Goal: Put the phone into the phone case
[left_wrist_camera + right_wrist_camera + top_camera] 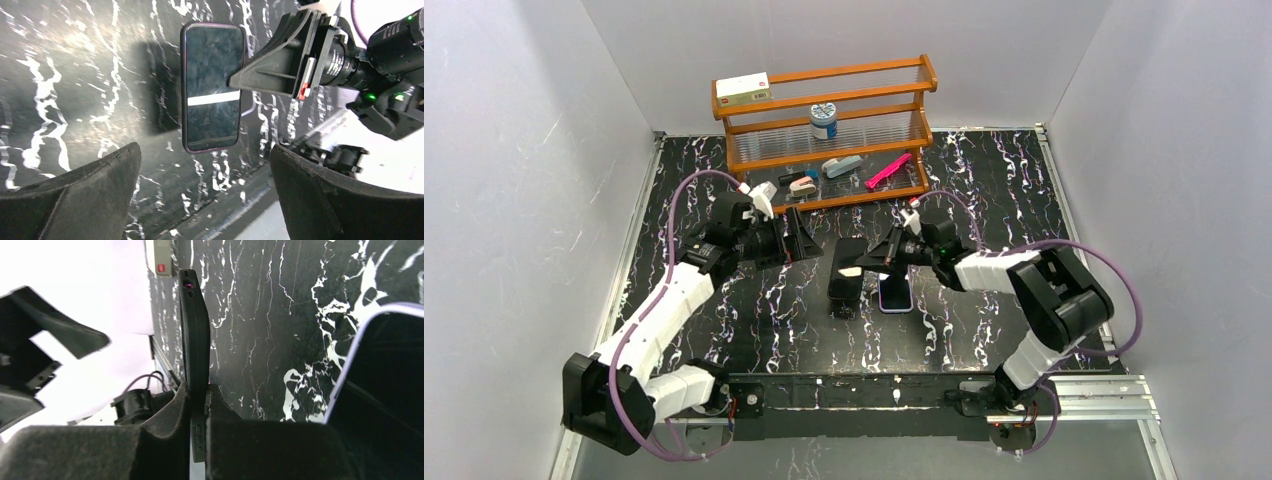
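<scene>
The phone case (pixel 848 285) is a black shell held on edge near the table's middle, with my right gripper (pixel 871 258) shut on one long side. In the right wrist view the case (pixel 195 325) shows edge-on between the pads of that gripper (pixel 199 390). In the left wrist view its face (pixel 212 65) carries a white stripe, and a right finger (pixel 280 65) overlaps its edge. The phone (pixel 896 295) lies flat, screen up, just right of the case; its pale rim (pixel 350 370) shows at the right. My left gripper (pixel 806 240) stands open and empty, a little left of the case (pixel 205 150).
A wooden rack (pixel 824 120) stands at the back with a white box, a jar, a pink tool and other small items. Grey walls close in the black marbled table (pixel 754 320) on three sides.
</scene>
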Robot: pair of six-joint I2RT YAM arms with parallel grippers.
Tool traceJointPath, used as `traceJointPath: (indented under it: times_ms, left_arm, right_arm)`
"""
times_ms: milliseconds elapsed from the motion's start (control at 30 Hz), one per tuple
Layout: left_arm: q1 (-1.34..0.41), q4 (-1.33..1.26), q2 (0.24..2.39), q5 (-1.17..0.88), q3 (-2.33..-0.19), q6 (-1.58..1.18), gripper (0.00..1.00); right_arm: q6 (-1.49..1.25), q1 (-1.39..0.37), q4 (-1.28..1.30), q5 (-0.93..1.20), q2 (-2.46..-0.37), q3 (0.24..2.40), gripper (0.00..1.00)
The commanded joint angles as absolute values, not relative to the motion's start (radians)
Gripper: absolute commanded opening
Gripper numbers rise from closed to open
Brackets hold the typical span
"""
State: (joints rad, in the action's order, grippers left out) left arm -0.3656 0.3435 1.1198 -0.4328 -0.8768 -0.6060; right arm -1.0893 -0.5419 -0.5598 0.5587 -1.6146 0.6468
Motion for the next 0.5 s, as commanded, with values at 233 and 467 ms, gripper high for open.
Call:
traceJointPath:
  times_ms: [233, 467]
  left_arm:
    - [-0.364, 0.425, 0.972, -0.14, -0.882, -0.331, 0.98]
    - [-0.364, 0.424, 0.928, -0.124, -0.818, -0.319, 0.98]
  right_arm:
    - [-1.002, -0.7, -0.523, 0.549, -1.802, 0.874, 0.01]
    - [-0.963, -0.714, -0.459, 0.531, -1.872, 0.909, 0.09]
